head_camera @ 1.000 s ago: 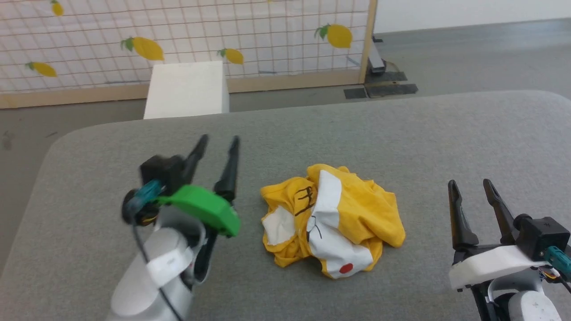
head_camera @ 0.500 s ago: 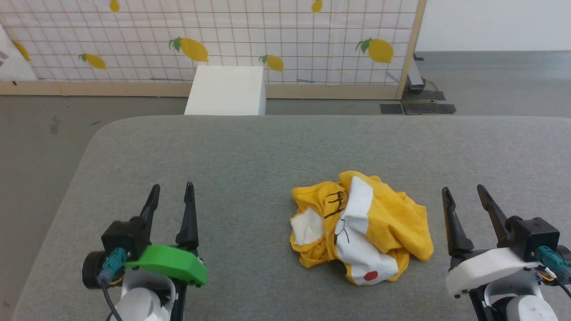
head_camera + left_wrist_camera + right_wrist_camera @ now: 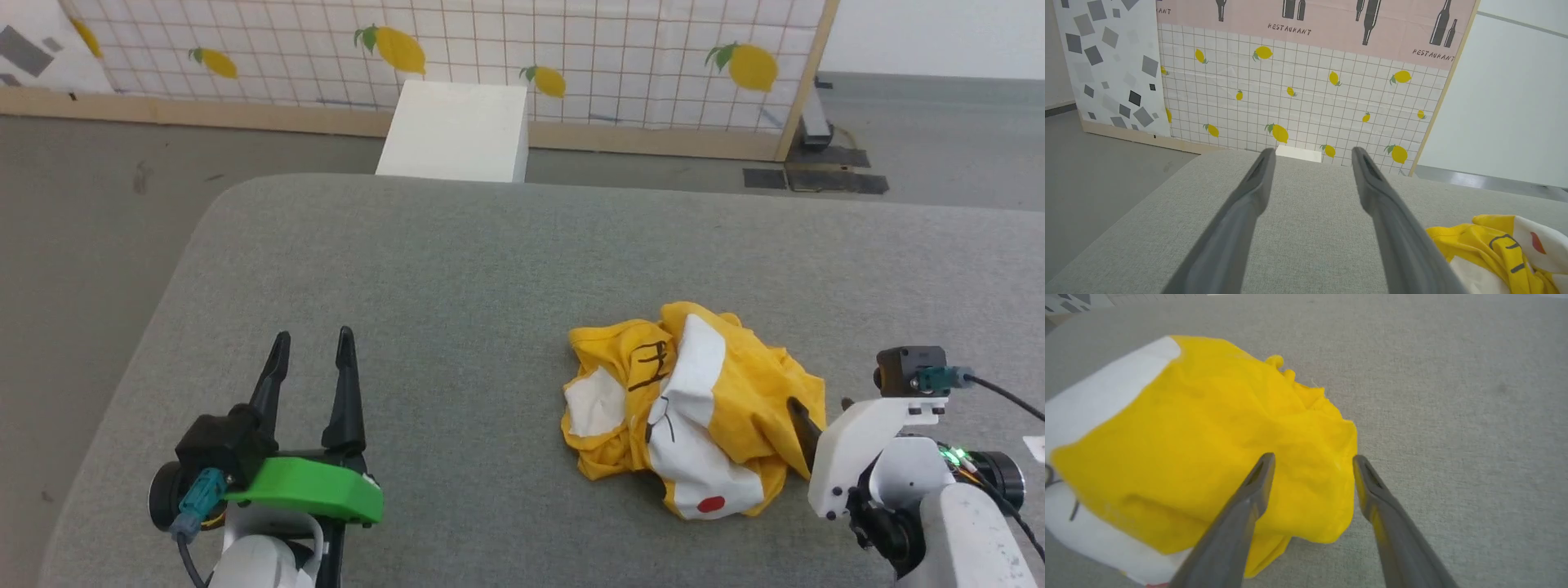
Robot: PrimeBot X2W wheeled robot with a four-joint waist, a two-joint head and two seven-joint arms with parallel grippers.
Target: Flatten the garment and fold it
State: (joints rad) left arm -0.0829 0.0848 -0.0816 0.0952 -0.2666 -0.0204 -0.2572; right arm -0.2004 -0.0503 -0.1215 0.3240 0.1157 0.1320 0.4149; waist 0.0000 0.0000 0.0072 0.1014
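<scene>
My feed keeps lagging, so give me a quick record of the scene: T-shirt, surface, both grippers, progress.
T-shirt: yellow, cartoon-face print, crumpled in a heap
grey fabric top: T-shirt lies on it
left gripper: open, apart from the T-shirt, over bare fabric
right gripper: open, fingertips at the T-shirt's plain yellow edge; contact unclear
progress: flattening not yet started

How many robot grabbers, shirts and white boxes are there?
Grippers: 2, the left gripper and the right gripper
Yellow T-shirt: 1
White box: 1
Total: 4
</scene>
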